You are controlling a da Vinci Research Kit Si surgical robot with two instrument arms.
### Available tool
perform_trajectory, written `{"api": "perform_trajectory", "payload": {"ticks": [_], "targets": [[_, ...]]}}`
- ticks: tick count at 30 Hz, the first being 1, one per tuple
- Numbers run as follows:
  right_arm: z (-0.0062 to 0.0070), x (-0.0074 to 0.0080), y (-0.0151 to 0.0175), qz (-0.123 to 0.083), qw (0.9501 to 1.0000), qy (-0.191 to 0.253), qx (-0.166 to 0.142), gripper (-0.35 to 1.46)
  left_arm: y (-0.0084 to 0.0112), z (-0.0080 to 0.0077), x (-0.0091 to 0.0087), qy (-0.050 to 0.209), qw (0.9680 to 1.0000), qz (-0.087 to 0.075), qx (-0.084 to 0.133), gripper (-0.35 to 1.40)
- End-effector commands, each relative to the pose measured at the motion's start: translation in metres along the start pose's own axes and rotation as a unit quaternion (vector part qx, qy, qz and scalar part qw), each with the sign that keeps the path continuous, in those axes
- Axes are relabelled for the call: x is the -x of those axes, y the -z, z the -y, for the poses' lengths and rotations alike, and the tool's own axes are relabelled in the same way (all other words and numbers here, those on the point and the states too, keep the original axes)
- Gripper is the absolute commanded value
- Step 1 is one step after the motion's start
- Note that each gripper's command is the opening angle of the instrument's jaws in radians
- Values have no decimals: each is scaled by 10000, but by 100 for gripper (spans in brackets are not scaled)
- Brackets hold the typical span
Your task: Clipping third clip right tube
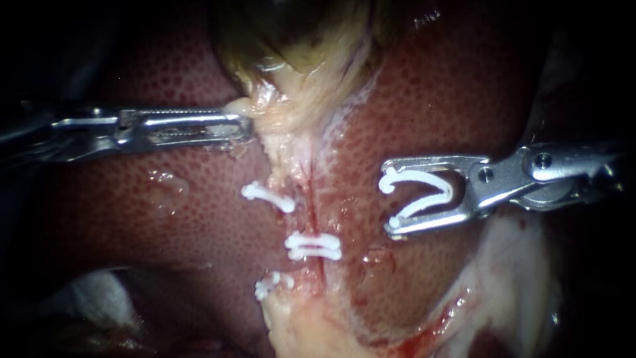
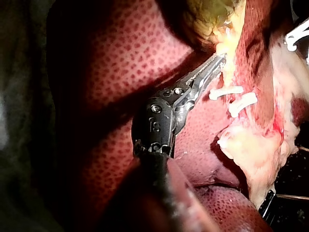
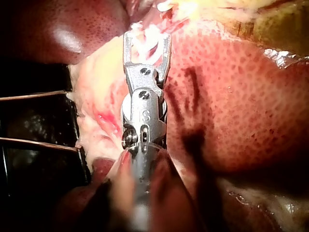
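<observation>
Jaws, right instrument (image 1: 389, 199): held apart around an open white clip (image 1: 430, 179), centre-right of frame, well apart from the tube (image 1: 310, 192) at centre. Jaws, left instrument (image 1: 245, 124): clamped on gallbladder (image 1: 298, 46) tissue. Risk, I judge: clip catching liver (image 1: 424, 99) short of the tube.

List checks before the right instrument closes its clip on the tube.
1. Open clip seated in the right instrument's jaws: ok.
2. Left instrument shut on pale tissue under the gallbladder: ok.
3. Clip straddling the clipped strip: not ok, it hangs over the liver beside it.
4. Right tube told apart within that strip: cannot tell.
5. Free gap among the placed clips: cannot tell.
</observation>
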Motion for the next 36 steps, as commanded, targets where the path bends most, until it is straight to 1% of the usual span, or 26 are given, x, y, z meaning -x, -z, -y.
{"api": "perform_trajectory", "payload": {"ticks": [1,5,11,21,24,33,36], "targets": [[0,0,0,0,10000,-1,2,50,2,-2,-2,-20,10000,-20,-12,-35],[0,0,0,0,10000,-1,3,50,12,-4,-10,-49,10000,-66,-44,-35],[0,0,0,0,10000,-1,3,50,22,-2,-16,-48,9999,-113,-80,-35],[-2,1,-8,5,10000,0,28,50,26,-2,-17,-39,9999,-116,-104,-35],[-4,5,-15,-3,10000,38,56,50,26,-2,-17,-39,9999,-117,-107,-35],[-9,27,-48,88,9997,-187,99,50,26,-3,-17,-37,9999,-119,-115,-35],[-12,32,-58,102,9995,-266,113,50,26,-3,-17,-37,9999,-119,-117,-35]]}}
